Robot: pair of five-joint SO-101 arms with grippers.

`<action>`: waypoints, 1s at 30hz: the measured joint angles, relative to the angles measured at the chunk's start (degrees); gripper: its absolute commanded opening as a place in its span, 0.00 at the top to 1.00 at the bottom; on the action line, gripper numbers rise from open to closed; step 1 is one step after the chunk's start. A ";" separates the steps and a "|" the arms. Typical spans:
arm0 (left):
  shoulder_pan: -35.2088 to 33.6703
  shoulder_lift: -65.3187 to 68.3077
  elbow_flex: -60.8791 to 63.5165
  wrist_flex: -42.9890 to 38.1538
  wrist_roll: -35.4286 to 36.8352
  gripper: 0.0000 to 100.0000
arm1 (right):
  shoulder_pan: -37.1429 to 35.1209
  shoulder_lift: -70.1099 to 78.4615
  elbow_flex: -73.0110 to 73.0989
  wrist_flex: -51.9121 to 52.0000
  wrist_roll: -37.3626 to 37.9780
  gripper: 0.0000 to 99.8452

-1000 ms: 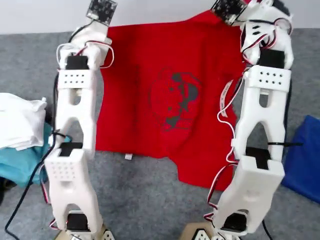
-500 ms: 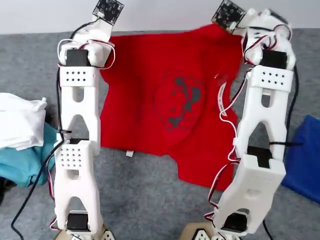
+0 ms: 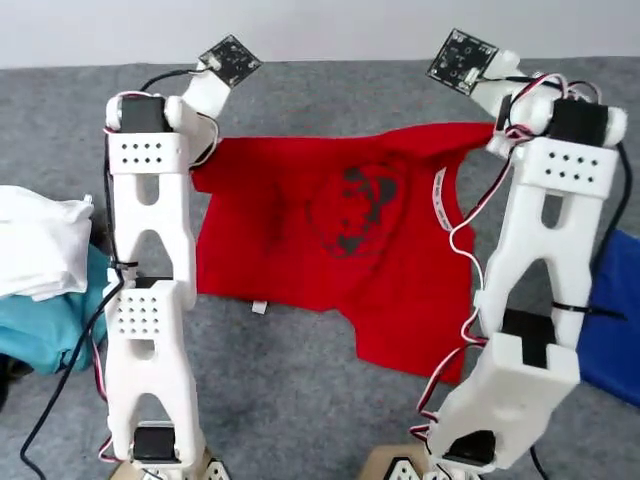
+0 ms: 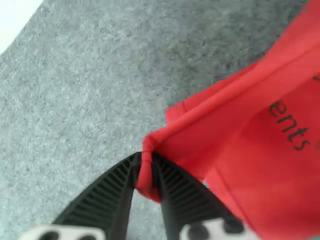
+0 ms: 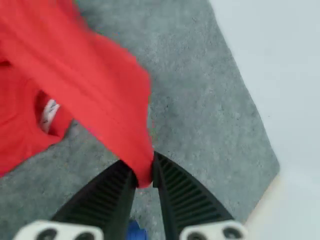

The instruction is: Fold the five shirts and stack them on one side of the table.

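Note:
A red shirt (image 3: 340,240) with a dark print lies across the grey table between the two arms, its far edge lifted and folded toward the near side. My left gripper (image 4: 145,167) is shut on a pinch of the red shirt (image 4: 240,135) at its far left corner. At the far right corner my right gripper (image 5: 145,175) is shut on the red shirt (image 5: 90,75). In the high view the left arm (image 3: 150,250) runs along the shirt's left side and the right arm (image 3: 540,270) along its right side.
A white shirt (image 3: 35,240) lies on a teal one (image 3: 45,325) at the table's left edge. A blue shirt (image 3: 610,320) lies at the right edge. Grey table cover (image 3: 300,400) shows in front of the red shirt and beyond it at the back.
Both grippers have pulled the red shirt's far edge toward the near side, folding it over. Bare grey cover now shows at the back where the shirt lay.

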 measured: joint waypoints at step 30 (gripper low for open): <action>-2.02 -53.71 1.76 0.44 -3.16 1.00 | 14.33 -43.52 0.18 -9.32 0.00 0.99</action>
